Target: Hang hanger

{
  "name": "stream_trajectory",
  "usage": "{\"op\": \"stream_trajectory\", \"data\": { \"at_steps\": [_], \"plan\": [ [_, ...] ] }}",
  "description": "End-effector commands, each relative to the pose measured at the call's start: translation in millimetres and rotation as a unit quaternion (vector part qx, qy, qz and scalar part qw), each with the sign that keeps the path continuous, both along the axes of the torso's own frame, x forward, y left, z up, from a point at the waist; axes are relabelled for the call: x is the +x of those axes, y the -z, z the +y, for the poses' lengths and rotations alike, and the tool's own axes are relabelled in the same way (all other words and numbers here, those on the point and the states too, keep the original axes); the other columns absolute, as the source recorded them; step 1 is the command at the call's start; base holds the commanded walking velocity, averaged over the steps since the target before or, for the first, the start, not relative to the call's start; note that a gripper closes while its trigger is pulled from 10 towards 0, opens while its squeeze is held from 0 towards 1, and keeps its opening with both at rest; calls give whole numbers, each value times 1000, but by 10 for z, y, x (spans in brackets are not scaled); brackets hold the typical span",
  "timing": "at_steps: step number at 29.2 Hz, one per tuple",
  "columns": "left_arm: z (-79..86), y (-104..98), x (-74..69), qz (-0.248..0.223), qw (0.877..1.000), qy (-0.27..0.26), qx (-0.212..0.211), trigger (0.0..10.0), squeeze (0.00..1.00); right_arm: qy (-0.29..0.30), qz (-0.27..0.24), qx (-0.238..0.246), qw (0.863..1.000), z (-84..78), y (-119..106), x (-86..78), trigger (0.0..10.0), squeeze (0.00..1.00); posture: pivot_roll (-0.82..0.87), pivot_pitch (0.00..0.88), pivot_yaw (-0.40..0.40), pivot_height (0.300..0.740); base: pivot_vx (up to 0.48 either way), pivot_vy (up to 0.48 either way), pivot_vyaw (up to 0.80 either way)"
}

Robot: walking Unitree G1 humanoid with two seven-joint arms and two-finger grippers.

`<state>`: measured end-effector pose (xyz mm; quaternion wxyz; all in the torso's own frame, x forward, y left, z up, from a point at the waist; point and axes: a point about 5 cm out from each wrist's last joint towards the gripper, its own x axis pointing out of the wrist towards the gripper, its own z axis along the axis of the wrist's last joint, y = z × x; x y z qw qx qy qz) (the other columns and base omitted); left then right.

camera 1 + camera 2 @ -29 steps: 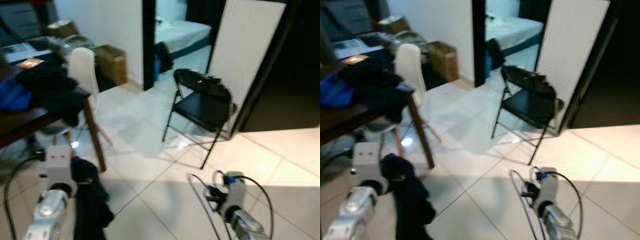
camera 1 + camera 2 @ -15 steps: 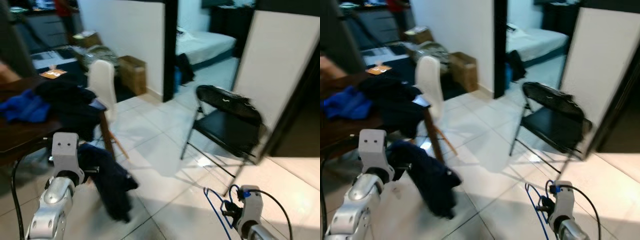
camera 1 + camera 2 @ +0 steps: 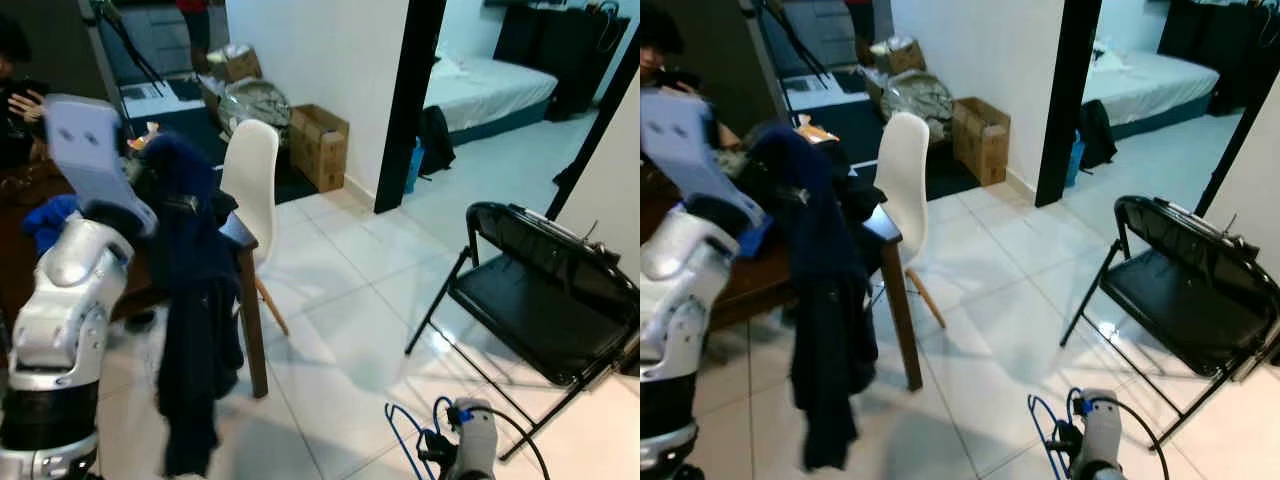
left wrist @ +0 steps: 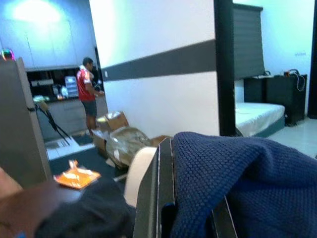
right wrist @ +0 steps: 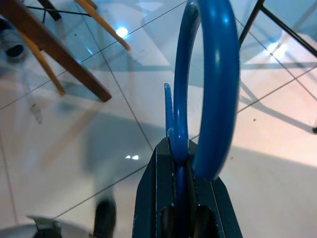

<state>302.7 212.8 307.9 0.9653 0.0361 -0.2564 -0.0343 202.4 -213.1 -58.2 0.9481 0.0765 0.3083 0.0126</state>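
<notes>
My left gripper [image 4: 167, 206] is raised high on the left and shut on a dark navy knit garment [image 3: 195, 300]. The garment hangs from it in a long fold down beside the table leg. Its fabric [image 4: 247, 183] bulges over the black fingers [image 4: 148, 198]. My right gripper [image 5: 181, 148] is low at the bottom of the eye views, shut on a blue hanger [image 3: 405, 435]. The hanger's hook [image 5: 210, 89] curves up from between the fingers, above the tiled floor.
A dark wooden table [image 3: 243, 232] piled with clothes stands at the left, with a white chair [image 3: 250, 175] at its corner. A black folding chair [image 3: 540, 300] stands at the right. A cardboard box [image 3: 318, 145] and a bedroom doorway [image 3: 415, 100] are farther back. A person [image 3: 15, 70] sits at far left.
The camera has swung and risen. My left arm has lifted the navy garment from near the floor to above table height. My right gripper stays low with the blue hanger.
</notes>
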Motion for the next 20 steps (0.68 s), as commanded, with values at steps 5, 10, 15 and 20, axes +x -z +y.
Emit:
{"op": "stream_trajectory", "data": {
  "at_steps": [5, 10, 15, 20],
  "plan": [
    [174, -719, -64, -96, 994, -35, 36, 10000, 0, -24, 15, -5, 1000, 239, 75, -43, 10000, 0, 66, 0, 13, 740, 458, 0, 160],
    [219, -878, -93, -112, 992, -44, 47, 10000, 0, -31, 17, -9, 999, 281, 83, -45, 10000, 0, 70, 0, 12, 740, 461, 0, 800],
    [250, -1303, -179, -152, 985, -51, 69, 10000, 0, -24, 9, -9, 1000, 233, 53, -6, 10000, 0, 81, 0, 6, 740, 458, 0, 800],
    [249, -1596, -219, -178, 977, -50, 106, 10000, 0, -14, 4, -8, 1000, 200, 25, 41, 10000, 0, 84, 0, 4, 740, 458, 0, 160]
  ]
}}
